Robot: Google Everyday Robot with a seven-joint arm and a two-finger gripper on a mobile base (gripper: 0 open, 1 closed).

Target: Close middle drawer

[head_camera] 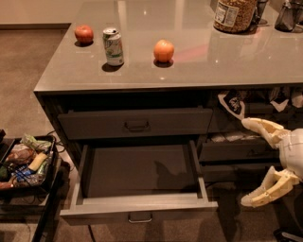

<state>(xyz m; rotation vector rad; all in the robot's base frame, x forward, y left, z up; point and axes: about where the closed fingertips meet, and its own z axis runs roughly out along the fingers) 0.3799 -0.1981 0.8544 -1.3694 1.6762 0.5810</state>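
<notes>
The middle drawer (137, 208) is pulled far out below the counter. Its dark grey front with a small bail handle (140, 218) faces me and its long grey box is empty. The drawer above it (135, 124) sits pushed in. My gripper (244, 162) is at the right edge, to the right of the open drawer and apart from it. Its two cream fingers (261, 127) are spread wide and hold nothing.
On the grey countertop (199, 56) stand a red apple (84, 33), a soda can (113, 46), an orange (163, 50) and a jar (235, 14). A black tray of snacks (23, 160) sits low at the left. Right-hand drawers (236, 150) with bags lie behind the gripper.
</notes>
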